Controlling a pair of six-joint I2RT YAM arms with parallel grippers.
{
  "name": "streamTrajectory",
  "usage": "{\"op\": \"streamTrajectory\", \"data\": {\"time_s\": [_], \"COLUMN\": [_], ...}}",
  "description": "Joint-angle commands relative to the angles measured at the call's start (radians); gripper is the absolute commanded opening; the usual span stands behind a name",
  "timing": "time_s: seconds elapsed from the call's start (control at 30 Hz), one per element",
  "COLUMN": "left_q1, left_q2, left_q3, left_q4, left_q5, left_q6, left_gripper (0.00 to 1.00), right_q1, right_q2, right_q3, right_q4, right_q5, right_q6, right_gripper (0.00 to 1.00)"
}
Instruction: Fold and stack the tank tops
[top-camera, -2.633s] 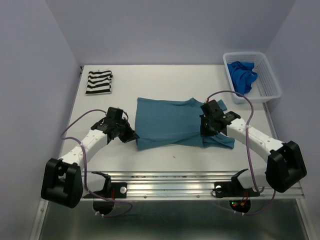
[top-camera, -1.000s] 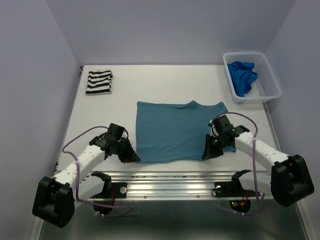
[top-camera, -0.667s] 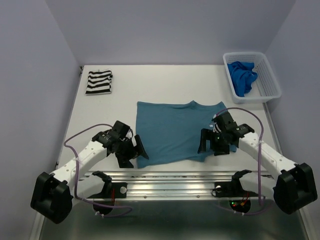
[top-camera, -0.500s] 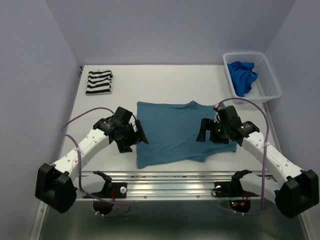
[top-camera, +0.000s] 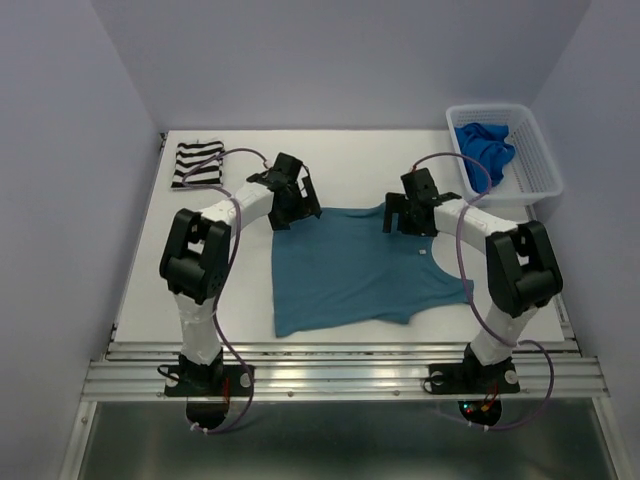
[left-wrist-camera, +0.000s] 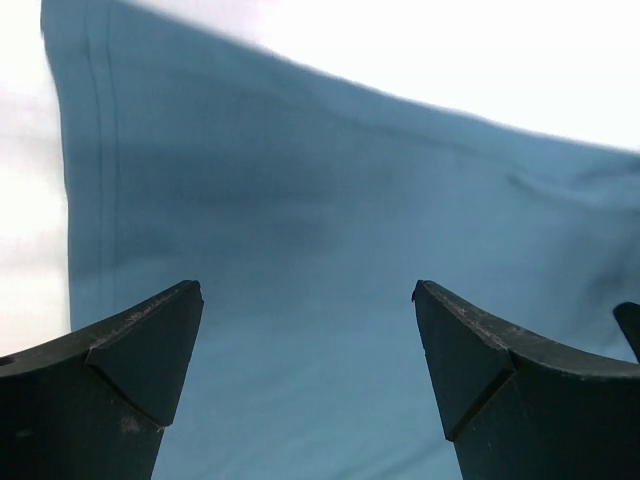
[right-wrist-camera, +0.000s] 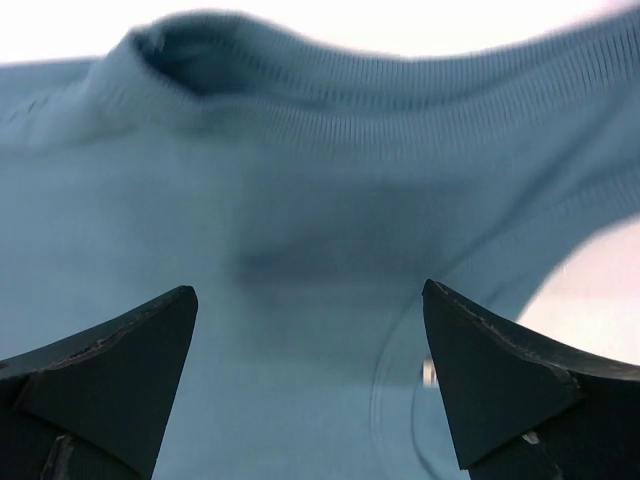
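On the white table (top-camera: 190, 270) we find the soft teal blue tank top (top-camera: 350, 275) lying flat, longer left to right. Left gripper (top-camera: 296, 203) and right gripper (top-camera: 404, 216) hang over its far edge, at the left corner and the armhole respectively, both wide open and empty.

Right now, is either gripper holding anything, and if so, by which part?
Nothing is held. The left gripper and the right gripper both have open jaws above the far edge of the teal top, no cloth between them.
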Motion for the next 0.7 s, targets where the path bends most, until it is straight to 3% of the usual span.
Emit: {"op": "streamTrajectory", "data": {"time_s": [0.0, 0.37, 0.5, 0.67], "left_q1": [0.048, 0.207, 0.22, 0.23], "left_q2": [0.11, 0.396, 0.501, 0.647], "left_q3": [0.14, 0.32, 0.497, 0.746], "left_q4": [-0.003, -0.006, -0.026, -0.136], "left_q5": [-0.002, 0.092, 0.135, 0.147], "left_q6": [0.081, 0.138, 0.163, 0.183], "left_gripper": [0.99, 0.99, 0.99, 0.99], "right_q1": [-0.015, -0.11, -0.11, -0.11], "right_q2": [0.09, 0.419, 0.519, 0.501], "right_q3": [0.12, 0.379, 0.484, 0.533], "right_q4": [0.094, 0.092, 0.091, 0.091], "right_q5": [0.047, -0.077, -0.176, -0.181], "right_q6": [-0.061, -0.12, -0.169, -0.203], "right_gripper": [1.0, 1.0, 1.0, 1.0]}}
